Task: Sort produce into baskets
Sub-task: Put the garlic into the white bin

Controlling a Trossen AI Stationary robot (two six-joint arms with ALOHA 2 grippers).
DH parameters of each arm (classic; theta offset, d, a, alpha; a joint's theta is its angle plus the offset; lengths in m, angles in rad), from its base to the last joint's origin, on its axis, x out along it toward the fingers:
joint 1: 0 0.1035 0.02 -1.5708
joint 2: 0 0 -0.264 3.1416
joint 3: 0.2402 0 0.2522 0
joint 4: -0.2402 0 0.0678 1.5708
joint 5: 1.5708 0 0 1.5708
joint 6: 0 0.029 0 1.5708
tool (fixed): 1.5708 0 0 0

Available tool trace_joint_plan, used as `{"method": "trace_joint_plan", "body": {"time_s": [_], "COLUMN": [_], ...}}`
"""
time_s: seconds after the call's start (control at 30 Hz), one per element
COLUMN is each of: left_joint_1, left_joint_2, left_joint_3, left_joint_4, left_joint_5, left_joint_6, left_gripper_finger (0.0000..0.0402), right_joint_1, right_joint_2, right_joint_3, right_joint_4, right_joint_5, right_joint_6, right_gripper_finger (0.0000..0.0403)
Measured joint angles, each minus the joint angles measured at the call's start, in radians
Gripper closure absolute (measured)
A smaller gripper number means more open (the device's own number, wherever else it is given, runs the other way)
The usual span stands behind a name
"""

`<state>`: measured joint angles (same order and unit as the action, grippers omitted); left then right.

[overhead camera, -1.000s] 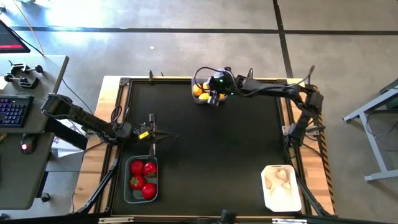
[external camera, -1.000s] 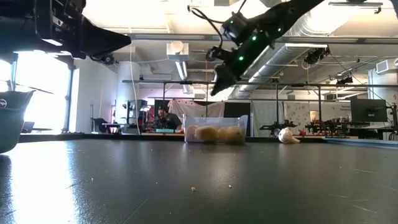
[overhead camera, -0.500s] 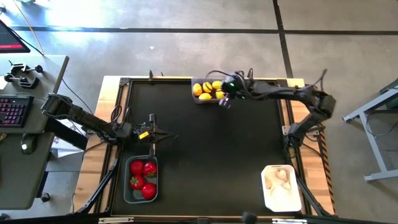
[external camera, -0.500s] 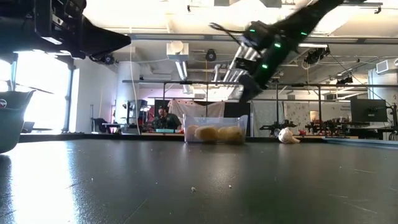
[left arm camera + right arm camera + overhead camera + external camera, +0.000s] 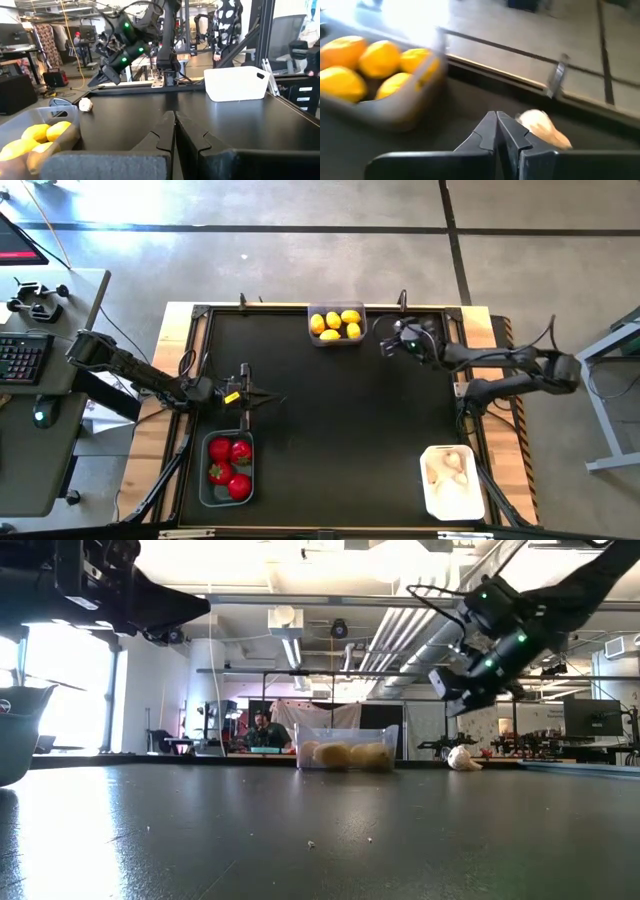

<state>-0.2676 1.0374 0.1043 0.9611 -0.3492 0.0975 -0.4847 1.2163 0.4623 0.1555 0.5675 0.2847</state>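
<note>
I saw right gripper (image 5: 385, 346) pinched together, empty, beside lemon bin (image 5: 336, 326); a garlic bulb (image 5: 543, 129) lay just ahead on table (image 5: 330, 430). Left gripper (image 5: 247, 397) together above tomato bin (image 5: 226, 467)

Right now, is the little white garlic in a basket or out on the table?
Out. The garlic bulb lies alone on the black table, beyond the lemon basket and far from the white basket.
</note>
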Motion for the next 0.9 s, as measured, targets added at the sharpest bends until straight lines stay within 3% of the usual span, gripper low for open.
{"method": "trace_joint_plan", "body": {"time_s": [0.13, 0.27, 0.47, 0.7, 0.8, 0.9], "left_joint_1": [0.000, 0.001, 0.068, 0.227, 0.274, 0.312], "left_joint_2": [0.000, 0.000, 0.006, -0.017, -0.050, -0.083], "left_joint_3": [0.000, 0.004, 0.016, -0.014, -0.014, -0.015], "left_joint_4": [0.000, 0.033, 0.027, 0.055, 0.064, 0.050], "left_joint_5": [0.000, -0.002, 0.004, 0.246, 0.356, 0.389], "left_joint_6": [0.000, -0.059, -0.142, -0.215, -0.191, -0.190], "left_gripper_finger": [0.0401, 0.0401, 0.0401, 0.0401, 0.0401, 0.0402], "right_joint_1": [-0.004, -0.029, -0.081, -0.136, -0.156, -0.177], "right_joint_2": [-0.003, 0.016, 0.078, 0.178, 0.214, 0.251], "right_joint_3": [-0.032, -0.033, -0.033, -0.032, -0.005, 0.041], "right_joint_4": [0.001, 0.002, 0.001, 0.053, 0.081, 0.072], "right_joint_5": [0.062, 0.066, 0.065, 0.058, 0.029, 0.025], "right_joint_6": [0.131, 0.156, 0.230, 0.305, 0.285, 0.270], "right_gripper_finger": [0.0402, 0.0387, 0.0290, 0.0170, 0.0148, 0.0143]}}
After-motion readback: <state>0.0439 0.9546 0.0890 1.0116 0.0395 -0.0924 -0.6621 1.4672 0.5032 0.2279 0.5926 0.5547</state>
